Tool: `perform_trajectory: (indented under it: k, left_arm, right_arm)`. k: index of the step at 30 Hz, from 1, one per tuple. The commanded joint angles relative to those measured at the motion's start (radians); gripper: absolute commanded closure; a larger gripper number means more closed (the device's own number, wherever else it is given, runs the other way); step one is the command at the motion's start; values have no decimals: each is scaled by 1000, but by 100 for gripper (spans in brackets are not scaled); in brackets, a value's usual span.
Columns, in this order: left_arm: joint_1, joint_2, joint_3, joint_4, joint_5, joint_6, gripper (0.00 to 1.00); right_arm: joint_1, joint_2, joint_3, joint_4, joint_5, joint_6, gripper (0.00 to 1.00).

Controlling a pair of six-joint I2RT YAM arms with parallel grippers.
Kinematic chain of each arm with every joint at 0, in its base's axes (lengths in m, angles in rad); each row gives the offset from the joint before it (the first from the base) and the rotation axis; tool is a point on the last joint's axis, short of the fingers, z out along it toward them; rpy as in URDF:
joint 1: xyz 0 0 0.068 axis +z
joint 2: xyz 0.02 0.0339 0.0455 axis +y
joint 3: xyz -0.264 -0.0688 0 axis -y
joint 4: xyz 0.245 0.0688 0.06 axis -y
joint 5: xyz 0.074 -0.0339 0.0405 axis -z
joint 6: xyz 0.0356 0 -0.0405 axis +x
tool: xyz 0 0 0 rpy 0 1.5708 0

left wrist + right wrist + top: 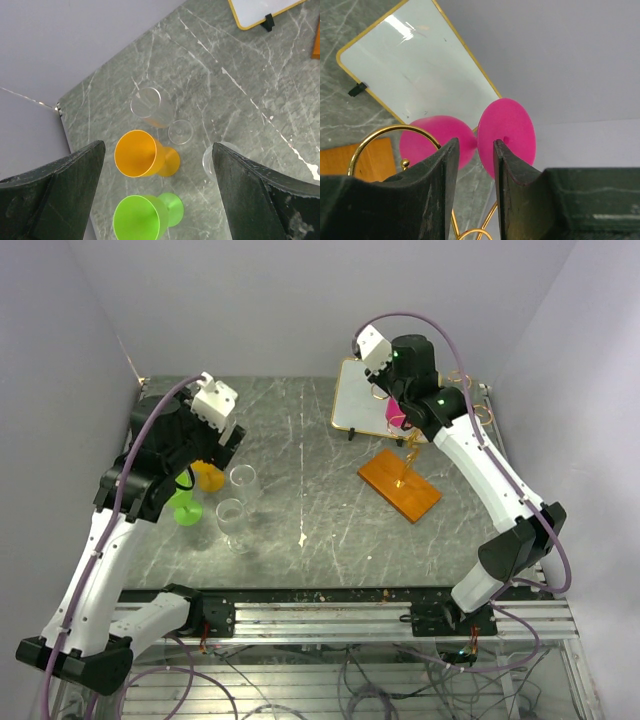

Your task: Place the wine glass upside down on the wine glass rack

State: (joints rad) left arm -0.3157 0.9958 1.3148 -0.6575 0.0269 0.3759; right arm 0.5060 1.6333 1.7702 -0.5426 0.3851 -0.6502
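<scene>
L gripper [159, 147] hangs over the cups at the worktop's [300, 440] left, jaws wide apart, holding nothing. Below it: orange cup [137, 154], green cup [140, 217], 2 clear glasses [243, 483]. Further back, wine glass rack [400, 488] w/ orange-brown base. R gripper [475, 145] jaws nearly closed, empty, in front of pink wine glass [512, 127] just by rack's gold scrolls. Gold-framed panel [415, 75] behind.

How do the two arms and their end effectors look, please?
The left arm and right arm have white links, black joints and a loose purple cable each. A white camera block tops each wrist. Thick black scuffed fingers form the left end effector and right end effector.
</scene>
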Motion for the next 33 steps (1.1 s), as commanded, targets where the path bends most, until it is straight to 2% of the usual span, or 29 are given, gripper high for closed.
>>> perform_trajectory:
  k: [1, 10, 15, 22, 25, 29, 30, 31, 32, 33]
  left_arm:
    - [9, -24, -35, -7, -42, -16, 1]
    - [56, -85, -166, 17, -65, -59, 1]
    - [161, -81, -183, 25, -56, -162, 1]
    - [330, -57, -163, 4, 51, -230, 1]
    - [401, -11, -146, -10, 94, -242, 1]
    - [446, 97, -94, -29, 118, -233, 1]
    - [449, 129, -77, -39, 123, -228, 1]
    - [450, 163, -60, -49, 129, -221, 2]
    - [451, 193, -44, -58, 138, -211, 2]
    - [452, 226, -21, -66, 146, -200, 3]
  right_arm:
    - [2, -23, 50, -15, -34, 41, 66]
    - [4, -88, 95, -35, -90, 107, 65]
    - [4, -148, 95, -90, -162, 138, 62]
    - [3, -255, 28, -159, -194, 130, 57]
    - [-6, -303, -2, -182, -213, 133, 42]
    - [-86, -392, -38, -201, -263, 150, 38]
    - [-107, -417, -43, -203, -279, 159, 31]
    - [-126, -443, -57, -202, -293, 171, 17]
    - [-155, -469, -78, -196, -310, 185, 8]
    - [-174, -508, -95, -192, -336, 193, 6]
